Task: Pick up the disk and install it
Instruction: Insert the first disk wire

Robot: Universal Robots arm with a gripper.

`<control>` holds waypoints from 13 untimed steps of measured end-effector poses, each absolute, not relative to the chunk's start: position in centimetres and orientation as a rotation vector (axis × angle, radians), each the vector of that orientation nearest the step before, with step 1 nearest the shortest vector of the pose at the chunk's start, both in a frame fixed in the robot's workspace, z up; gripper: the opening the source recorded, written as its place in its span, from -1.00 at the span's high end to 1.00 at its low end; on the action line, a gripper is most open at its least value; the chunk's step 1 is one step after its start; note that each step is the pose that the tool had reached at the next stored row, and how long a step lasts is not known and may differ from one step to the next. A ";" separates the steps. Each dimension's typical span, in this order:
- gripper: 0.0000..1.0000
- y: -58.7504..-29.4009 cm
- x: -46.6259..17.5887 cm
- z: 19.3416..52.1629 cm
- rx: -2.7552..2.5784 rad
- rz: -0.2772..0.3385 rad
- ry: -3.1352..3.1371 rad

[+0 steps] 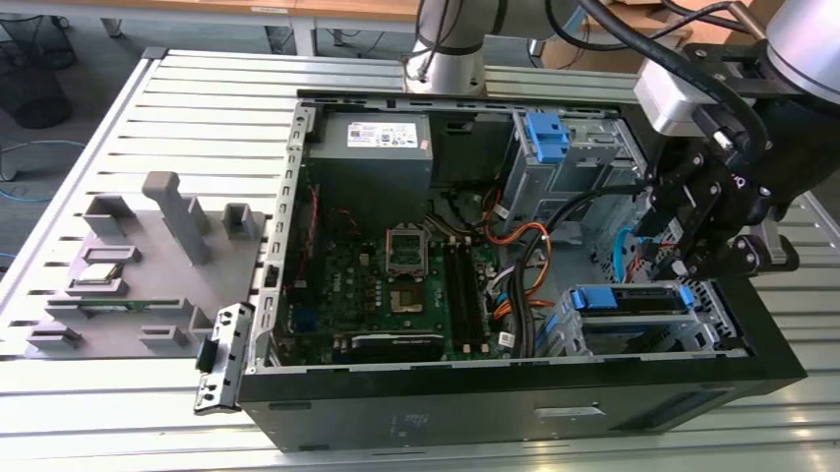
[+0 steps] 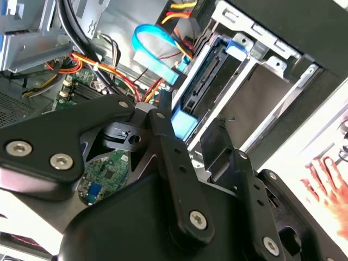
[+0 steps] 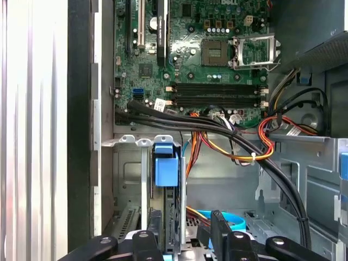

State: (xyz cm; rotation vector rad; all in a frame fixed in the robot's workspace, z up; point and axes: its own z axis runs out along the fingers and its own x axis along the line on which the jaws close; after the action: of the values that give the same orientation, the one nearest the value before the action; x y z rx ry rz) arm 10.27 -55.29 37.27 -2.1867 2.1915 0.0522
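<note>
Several cables (image 3: pixel 239 136) crowd the caged disk (image 1: pixel 630 298), claw (image 3: pixel 179 231) spread apart nearby.

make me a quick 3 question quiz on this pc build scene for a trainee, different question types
1. True or false: the disk lies on the table outside the computer case.
2. The end effector is nearest to: A the power supply; B the drive cage holding the disk; C the grey tray outside the case.
3. What colour is the bracket framing the disk?
Key: 1 false, it sits in the drive cage; 2 B; 3 blue.
</note>
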 end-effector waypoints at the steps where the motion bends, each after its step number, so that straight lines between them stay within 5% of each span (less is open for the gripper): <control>1: 0.03 -55.3 10.4 37.3 -2.187 0.053 2.191; 13: 0.03 -54.8 11.4 37.1 -2.184 0.057 2.189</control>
State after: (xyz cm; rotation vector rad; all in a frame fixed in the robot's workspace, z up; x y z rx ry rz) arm 11.36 -54.83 37.12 -2.1841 2.1889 0.0567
